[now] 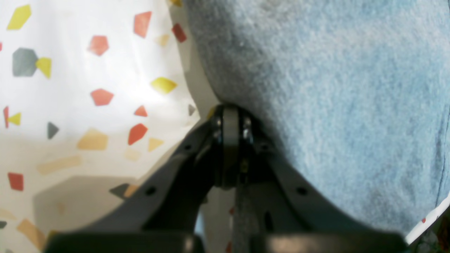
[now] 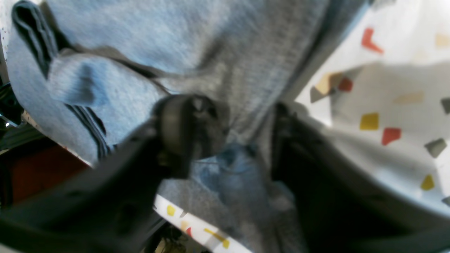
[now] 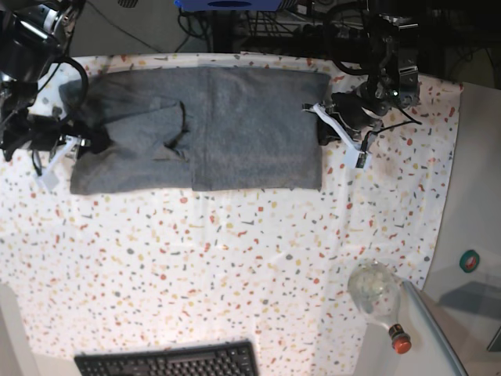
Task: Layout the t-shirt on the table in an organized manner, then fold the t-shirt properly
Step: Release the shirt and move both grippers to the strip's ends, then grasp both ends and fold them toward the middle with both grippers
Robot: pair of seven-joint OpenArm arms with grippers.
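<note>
both claws sit at the far ends of the t-shirt (image 3: 196,129), one per side. left claw (image 1: 230,116) shows in its wrist view with the two jaws pressed together, no gap between them, tips touching the garment's edge where it meets the counter (image 1: 70,116); whether any fabric is pinched between them i cannot tell (the tips are dark and blurred). in the base view this left claw (image 3: 325,129) is at the shirt's right-hand edge.

right claw (image 2: 232,140) stands with its jaws spread apart, and grey fabric bunches in the space between them; a rounded fingertip (image 2: 175,130) presses into the cloth on one side, the other jaw is a dark mass beside it. the shirt here (image 2: 147,45) is rumpled, with a folded hem or sleeve edge near the corner of the frame, and the speckled counter (image 2: 404,105) lies beyond. in the base view the right claw (image 3: 86,141) is at the shirt's left-hand end.

the t-shirt lies spread as a wide rectangle along the far part of the counter (image 3: 235,266), mostly flat, with a folded-in flap and creases on its left half. nearer the camera lie a black keyboard (image 3: 168,362) at the bottom edge and a clear bottle (image 3: 377,296) with a red cap on its side (at the counter's right corner).
</note>
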